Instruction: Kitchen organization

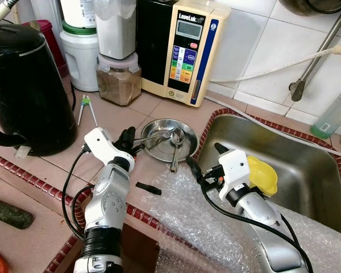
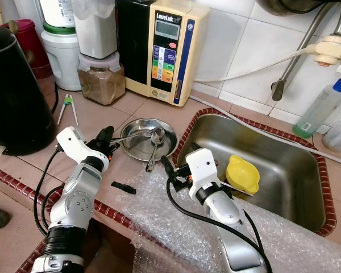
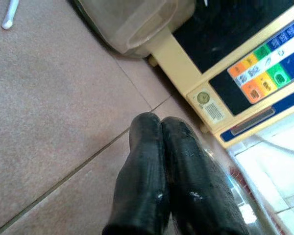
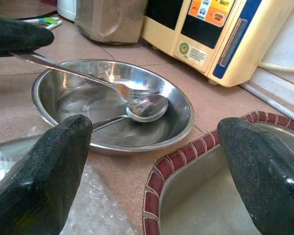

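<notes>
Two pieces of cutlery concern you at this moment, and only one of them lies settled. Starting at the far left you have the black kettle [image 1: 23, 85] on the tiled counter [image 1: 119, 116], with a pair of tongs [image 1: 86, 108] just beside it, then the jars and the water ioniser [image 1: 182, 51] along the wall; none of that looks touched. Your left gripper [image 1: 128, 140] sits near the left rim of the steel plate [image 1: 159, 149], its fingers pressed together on the handle of a fork [image 4: 88, 78], whose tines reach over the plate's middle. The fork seems held at a slant and not yet let go, so I judge that placement as half done. A spoon [image 1: 175, 142] rests with its bowl in the plate and its handle hanging over the near rim. A small black piece [image 1: 148, 188] lies on the counter by the bubble wrap [image 1: 176, 222]. Your right gripper [image 1: 203, 161] hovers with fingers wide apart, empty, between plate and sink [image 1: 324, 187]. A yellow cup [image 2: 242, 175] lies in the sink, likely left to sort.
</notes>
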`<state>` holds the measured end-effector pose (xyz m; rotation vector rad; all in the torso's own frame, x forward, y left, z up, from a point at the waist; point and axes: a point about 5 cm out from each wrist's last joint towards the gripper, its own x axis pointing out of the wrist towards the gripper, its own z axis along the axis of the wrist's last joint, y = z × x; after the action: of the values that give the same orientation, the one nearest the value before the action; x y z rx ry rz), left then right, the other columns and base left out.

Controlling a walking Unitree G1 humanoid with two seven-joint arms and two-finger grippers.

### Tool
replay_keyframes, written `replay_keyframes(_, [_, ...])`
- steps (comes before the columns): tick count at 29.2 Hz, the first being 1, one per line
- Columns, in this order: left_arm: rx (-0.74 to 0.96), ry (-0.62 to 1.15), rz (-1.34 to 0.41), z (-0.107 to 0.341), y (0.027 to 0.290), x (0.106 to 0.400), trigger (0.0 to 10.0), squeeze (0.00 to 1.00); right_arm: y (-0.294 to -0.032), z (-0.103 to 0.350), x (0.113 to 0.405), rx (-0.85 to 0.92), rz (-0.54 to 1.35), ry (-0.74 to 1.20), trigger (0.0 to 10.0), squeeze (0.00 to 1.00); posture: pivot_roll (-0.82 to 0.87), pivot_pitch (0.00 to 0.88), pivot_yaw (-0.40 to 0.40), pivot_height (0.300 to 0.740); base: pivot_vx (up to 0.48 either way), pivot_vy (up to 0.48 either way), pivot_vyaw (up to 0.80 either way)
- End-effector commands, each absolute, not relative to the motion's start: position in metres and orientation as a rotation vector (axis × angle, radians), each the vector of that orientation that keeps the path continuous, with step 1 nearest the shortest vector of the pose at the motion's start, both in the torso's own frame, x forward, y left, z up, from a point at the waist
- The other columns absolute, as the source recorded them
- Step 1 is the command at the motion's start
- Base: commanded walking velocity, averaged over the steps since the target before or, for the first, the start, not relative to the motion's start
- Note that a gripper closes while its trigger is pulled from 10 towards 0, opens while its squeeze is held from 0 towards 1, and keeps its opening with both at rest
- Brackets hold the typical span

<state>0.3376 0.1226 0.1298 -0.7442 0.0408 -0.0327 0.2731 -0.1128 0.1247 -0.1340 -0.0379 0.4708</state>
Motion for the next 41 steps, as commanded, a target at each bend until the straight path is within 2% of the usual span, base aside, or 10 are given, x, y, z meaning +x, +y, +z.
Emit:
replay_keyframes(1, [-0.767,0.061,-0.023,0.129,0.121,0.339,0.0,0.00,-0.116,0.124,0.273,-0.137,0.470,-0.025,10.0,0.00,0.15,0.000,-0.073,0.740,0.000,0.000,0.00])
replay_keyframes(10, [-0.852,0.017,-0.018,0.137,0.126,0.342,0.0,0.00,-0.117,0.124,0.275,-0.139,0.469,-0.021,10.0,0.00,0.15,0.000,-0.074,0.740,0.000,0.000,0.00])
replay_keyframes(12, [-0.857,-0.067,-0.054,0.150,0.128,0.342,0.0,0.00,-0.117,0.125,0.275,-0.158,0.471,-0.032,10.0,0.00,0.15,0.000,-0.075,0.740,0.000,0.000,0.00])
replay_keyframes(18, [-0.884,-0.133,-0.105,0.164,0.127,0.343,0.0,0.00,-0.117,0.128,0.276,-0.175,0.478,-0.061,10.0,0.00,0.15,0.000,-0.079,0.740,0.000,0.000,0.00])
replay_keyframes(32, [-0.726,-0.151,-0.325,0.180,0.103,0.340,0.0,0.00,-0.113,0.142,0.279,-0.291,0.547,-0.158,10.0,0.00,0.15,0.000,-0.080,0.740,0.000,0.000,0.00])
replay_keyframes(41, [-0.653,-0.143,-0.449,0.183,0.086,0.335,0.0,0.00,-0.103,0.153,0.294,-0.397,0.570,-0.238,10.0,0.00,0.15,0.000,-0.071,0.740,0.000,0.000,0.00])
